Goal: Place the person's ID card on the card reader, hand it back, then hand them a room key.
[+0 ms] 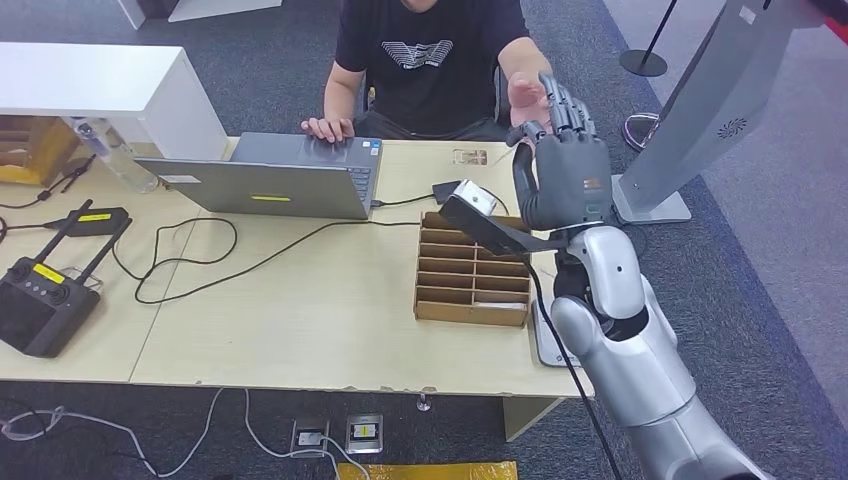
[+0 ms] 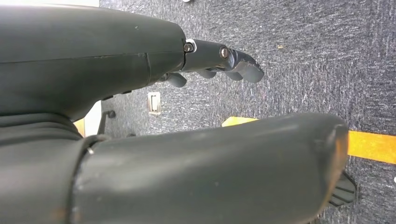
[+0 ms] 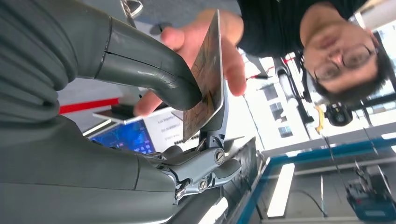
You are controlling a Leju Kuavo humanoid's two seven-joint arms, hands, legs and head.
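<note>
A grey carpet is lying under the wooden bench (image 1: 300,320). The right hand (image 1: 565,170) is pinching a card (image 3: 205,79) just past the sorting tray (image 1: 475,270), touching the person's hand (image 1: 522,95). Probably a hand-over; which card, unclear. The left hand (image 2: 219,58) is hanging, fingers open, holding nothing.

Right hand (image 1: 566,170) — raised, arm extended, thumb and fingers pinching a card (image 3: 205,79). Left hand (image 2: 224,60) — hanging, fingers open, holding nothing.
</note>
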